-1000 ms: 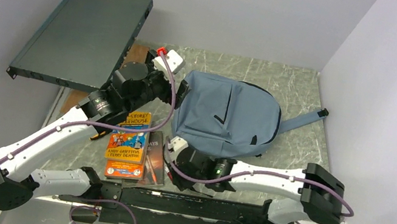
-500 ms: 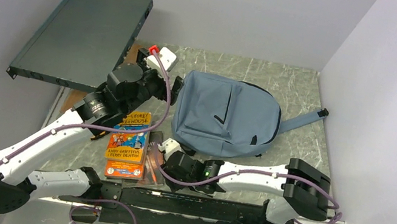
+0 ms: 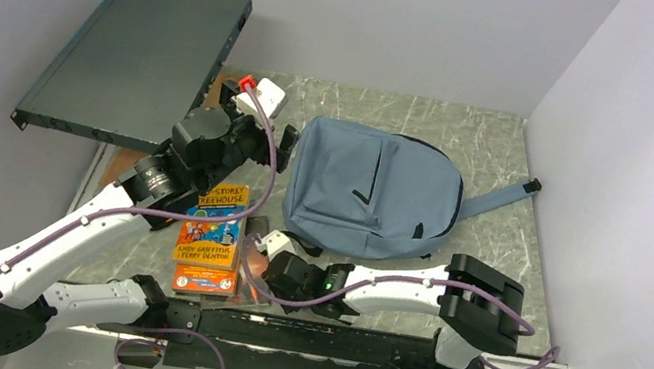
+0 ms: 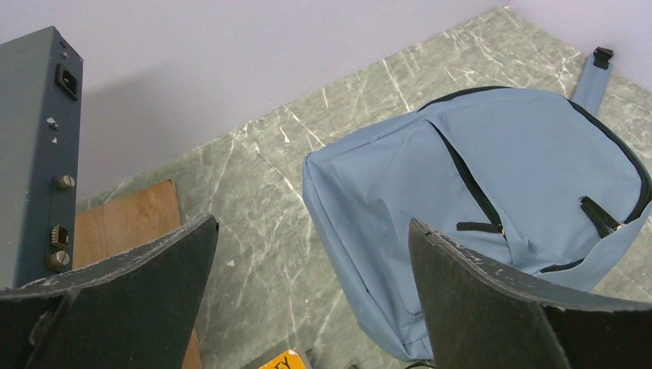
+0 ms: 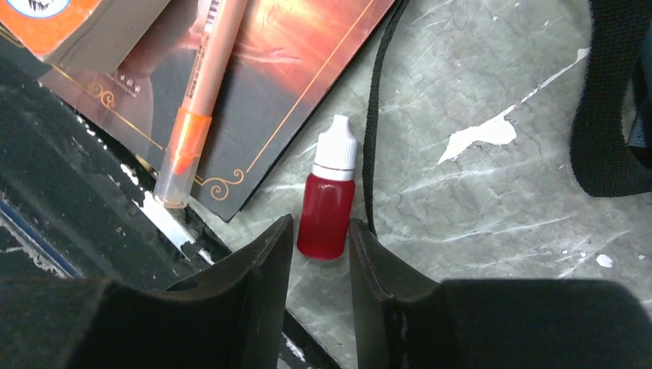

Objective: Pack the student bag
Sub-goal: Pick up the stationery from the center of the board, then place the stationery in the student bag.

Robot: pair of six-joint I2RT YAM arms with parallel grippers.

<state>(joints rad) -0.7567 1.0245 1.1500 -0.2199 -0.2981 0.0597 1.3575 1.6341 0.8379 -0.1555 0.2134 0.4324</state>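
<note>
The blue-grey student bag (image 3: 372, 193) lies flat on the marble table with its zippers shut; it also shows in the left wrist view (image 4: 492, 200). My left gripper (image 3: 288, 142) is wide open and empty, held above the table just left of the bag (image 4: 307, 223). My right gripper (image 3: 256, 262) is low at the near edge. In the right wrist view its fingers stand narrowly apart (image 5: 321, 223), either side of the base of a small red dropper bottle (image 5: 327, 204) with a white cap, which lies on the table.
An orange book (image 3: 214, 226) lies on a dark book (image 5: 269, 92) with an orange-tipped pen (image 5: 200, 92) on it. Black bag straps (image 5: 615, 115) lie right of the bottle. A dark rack unit (image 3: 138, 55) leans at the back left, above a wooden board (image 4: 131, 223).
My left gripper has drawn back to the left, away from the bag's edge. My right arm has lowered its gripper to the bottle.
</note>
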